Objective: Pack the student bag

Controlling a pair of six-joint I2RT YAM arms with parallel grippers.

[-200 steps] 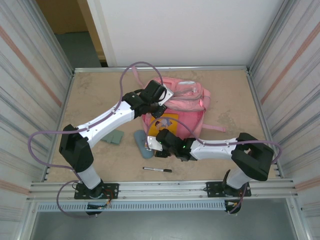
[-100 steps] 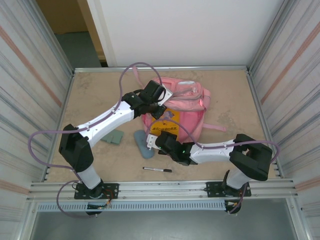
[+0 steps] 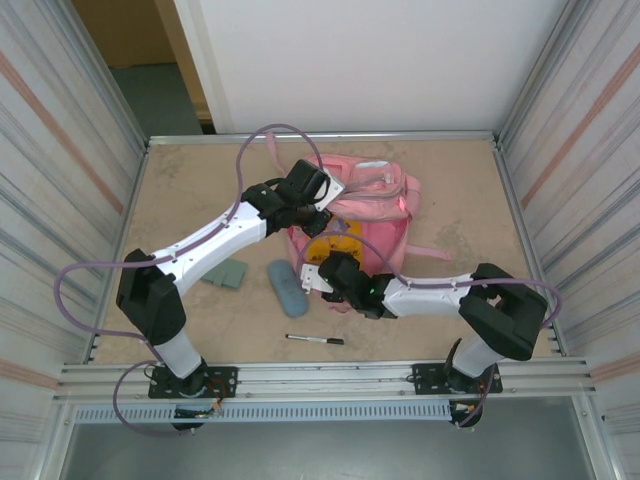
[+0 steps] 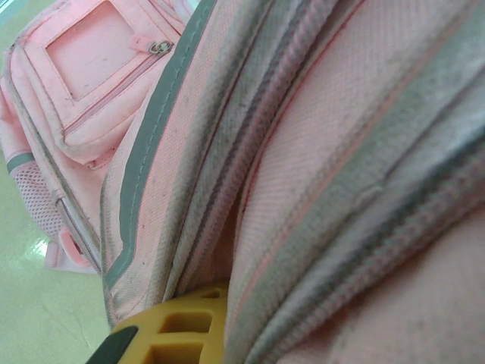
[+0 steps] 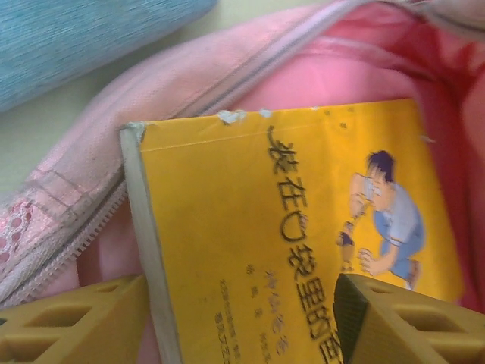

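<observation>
The student bag [image 3: 385, 200], soft pink fabric, lies at the table's middle back with its mouth toward me. My left gripper [image 3: 318, 205] is shut on the upper lip of that mouth; the left wrist view has pink and grey fabric [image 4: 326, 152] pressed close against one yellow finger [image 4: 170, 330]. A yellow book [image 3: 337, 246] sits partly inside the opening. My right gripper [image 3: 325, 268] is at the book's near end. Its yellow fingers [image 5: 76, 318] stand apart, open, over the cover of the book [image 5: 288, 227], whose far end reaches into the bag's pink lining [image 5: 379, 68].
A blue-grey pencil case [image 3: 287, 287] lies just left of my right gripper and shows again as the pencil case [image 5: 76, 38] at the right wrist view's upper left. A green flat item [image 3: 227, 273] lies farther left. A black pen [image 3: 315, 340] rests near the front edge.
My right gripper has moved toward the bag, and the yellow book has slid deeper in, so less of its cover shows. The left arm holds still.
</observation>
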